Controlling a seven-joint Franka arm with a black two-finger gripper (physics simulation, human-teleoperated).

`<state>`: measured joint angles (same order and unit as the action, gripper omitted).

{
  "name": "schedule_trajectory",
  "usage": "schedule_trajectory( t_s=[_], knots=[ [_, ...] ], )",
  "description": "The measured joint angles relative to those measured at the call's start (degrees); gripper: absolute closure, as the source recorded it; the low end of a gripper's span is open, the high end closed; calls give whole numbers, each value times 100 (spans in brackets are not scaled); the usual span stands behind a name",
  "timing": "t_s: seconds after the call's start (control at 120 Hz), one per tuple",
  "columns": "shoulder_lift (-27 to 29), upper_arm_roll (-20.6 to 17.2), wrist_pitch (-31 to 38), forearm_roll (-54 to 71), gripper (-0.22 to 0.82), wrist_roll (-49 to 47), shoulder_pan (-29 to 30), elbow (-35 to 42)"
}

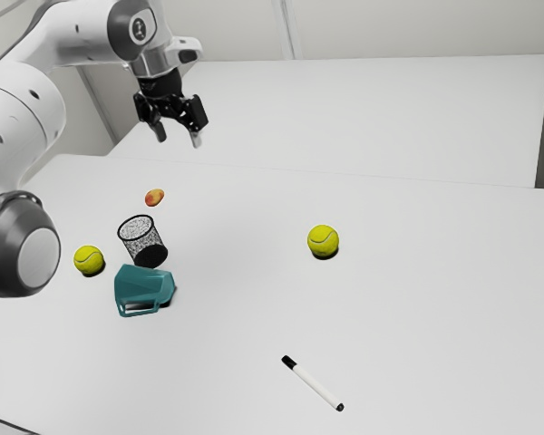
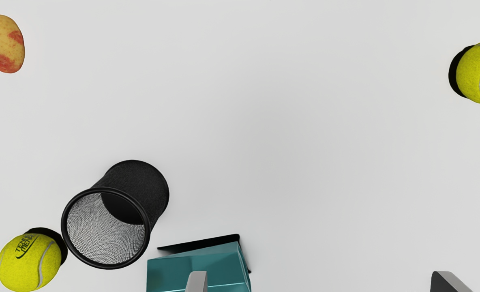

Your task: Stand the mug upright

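Our faceted teal mug (image 1: pixel 143 284) on its side, exterior view's eight o'clock, white worktop (image 1: pixel 435 308), pale walls (image 1: pixel 408 32), our jaws (image 1: pixel 179 138) spread

Above the glossy teal mug (image 1: pixel 143 287), the way down is free; beside it the black round mesh cup (image 1: pixel 145 243) and a fuzzy yellow tennis ball (image 1: pixel 89 261) make obstacles.

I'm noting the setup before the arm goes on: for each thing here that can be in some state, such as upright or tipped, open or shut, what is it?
Mug: on its side, not yet upright.
Mesh cup: upright, mouth up, nothing seen inside.
Marker: lying flat, apparently capped.
Jaws: open, spread wide, holding nothing.
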<state>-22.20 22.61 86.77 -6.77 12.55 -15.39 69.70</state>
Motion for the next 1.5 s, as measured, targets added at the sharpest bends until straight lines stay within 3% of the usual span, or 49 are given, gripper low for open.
schedule_trajectory(
  t_s=[0.2,0.333,0.433,0.592,0.742,0.975,1.308,1.5],
  knots=[
    [128,-52,-7,-87,0,41,76,165],
    [1120,2,354,-165,0,19,209,1921],
    [1872,256,783,-323,0,59,259,3144],
    [2395,743,1448,-608,0,283,478,4281],
    [2438,1013,1997,-823,0,641,656,4773],
    [2274,1077,2646,-1368,0,1477,437,5242],
    [2320,1246,3052,-1532,0,2450,128,5799],
    [2327,1349,3101,-1526,0,2866,381,5820]
  ],
)
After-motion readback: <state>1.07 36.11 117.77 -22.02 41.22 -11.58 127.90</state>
